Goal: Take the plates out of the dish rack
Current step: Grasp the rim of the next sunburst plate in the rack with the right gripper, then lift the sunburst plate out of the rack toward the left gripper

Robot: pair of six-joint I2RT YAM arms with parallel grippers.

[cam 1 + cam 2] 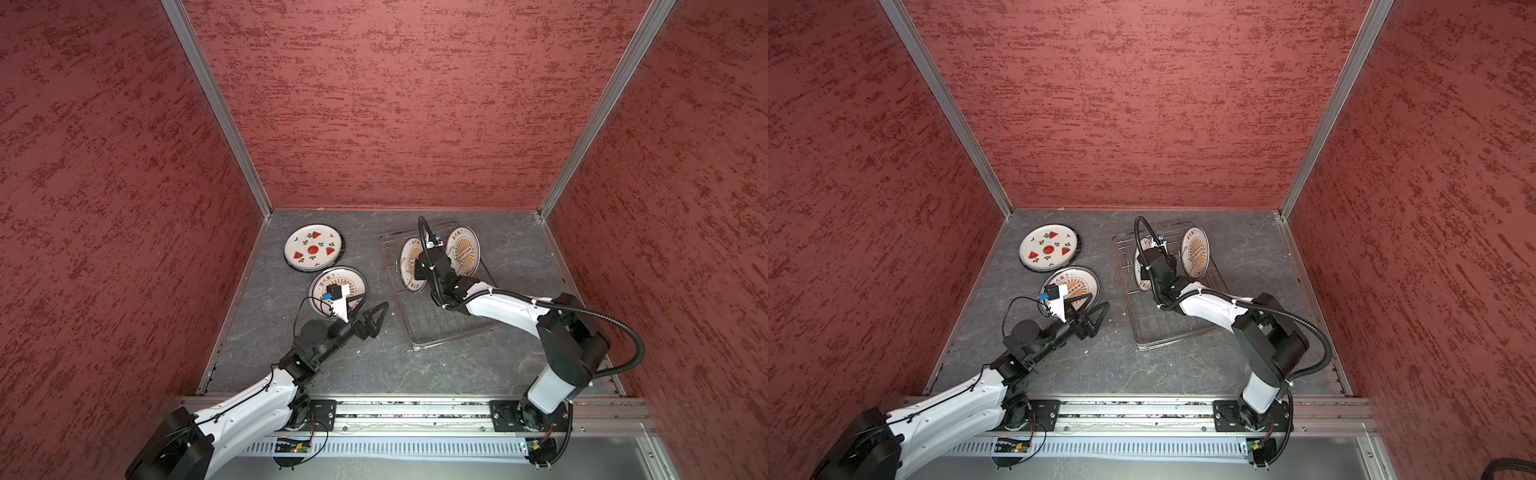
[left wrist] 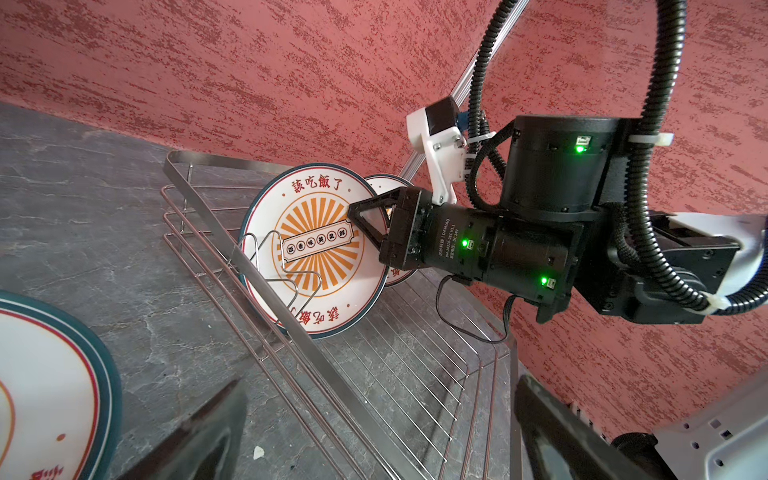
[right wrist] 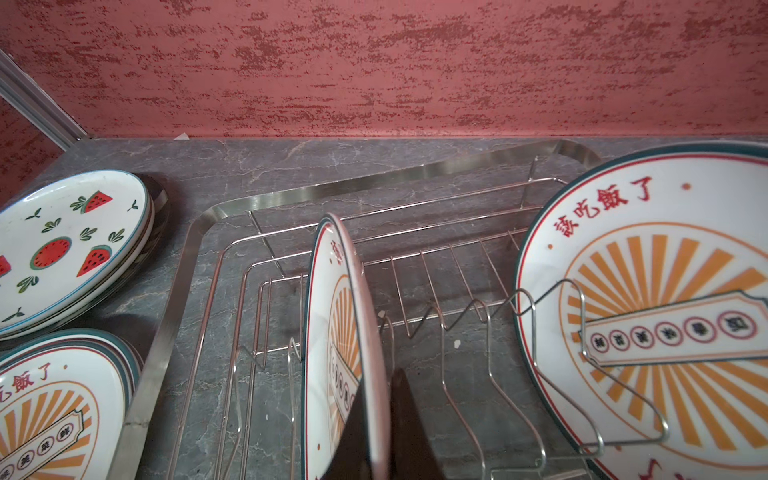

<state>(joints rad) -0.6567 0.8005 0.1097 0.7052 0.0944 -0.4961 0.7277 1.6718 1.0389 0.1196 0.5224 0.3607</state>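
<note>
The right wrist view shows the right gripper clenched on an upright white orange-sunburst plate in the silver wire dish rack; a top view shows the left gripper released.

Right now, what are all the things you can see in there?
dish rack: one, silver wire, right part of the table.
held plate: one, white with orange sunburst, on edge in the dish rack.
spare plate: one, same pattern, on edge further right in the rack.
watermelon stack: flat white plates, red slices on top, count hidden, far left.
sunburst stack: flat plates, count hidden, just in front of the watermelon stack.
table: one, dark grey, stone-look.
walls: three, mottled red.
left gripper: one, black, open and empty, beside the sunburst stack.
right gripper: one, black, shut on the held plate's rim.
</note>
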